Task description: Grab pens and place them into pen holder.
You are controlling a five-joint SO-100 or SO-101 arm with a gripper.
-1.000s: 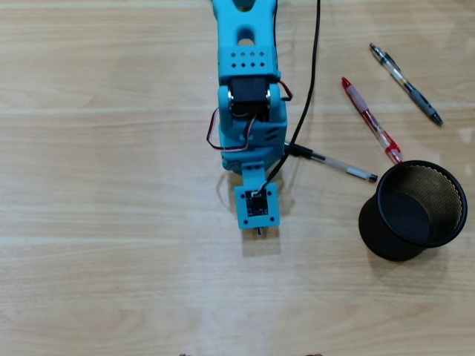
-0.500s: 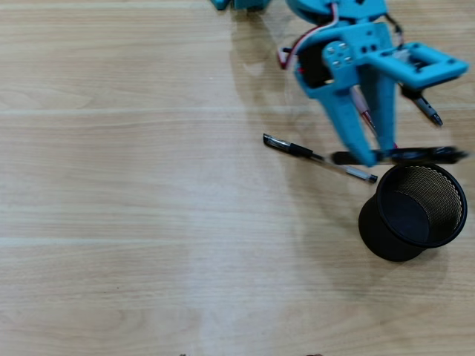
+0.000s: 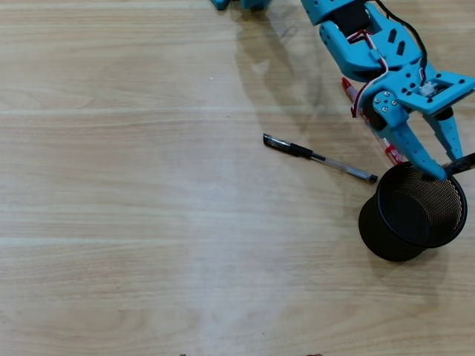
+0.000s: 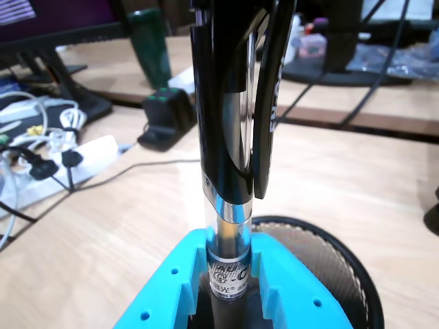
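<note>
Overhead view: gripper [image 3: 443,173] clamped on the black pen with clear middle [image 4: 230,137] right over the near rim of the pen holder [image 3: 420,204], clear-barrelled pen [image 3: 319,157] flat on the table [image 3: 148,222] left of it, red pen [image 3: 391,152] mostly under the arm.

gripper [image 3: 444,172] with pen [image 4: 230,137], now seemingly over holder [image 3: 415,241]

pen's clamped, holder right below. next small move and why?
Probably tip the black pen downward over the pen holder before opening: the gripper sits at the holder's rim, with the pen seemingly held upright over it.
</note>
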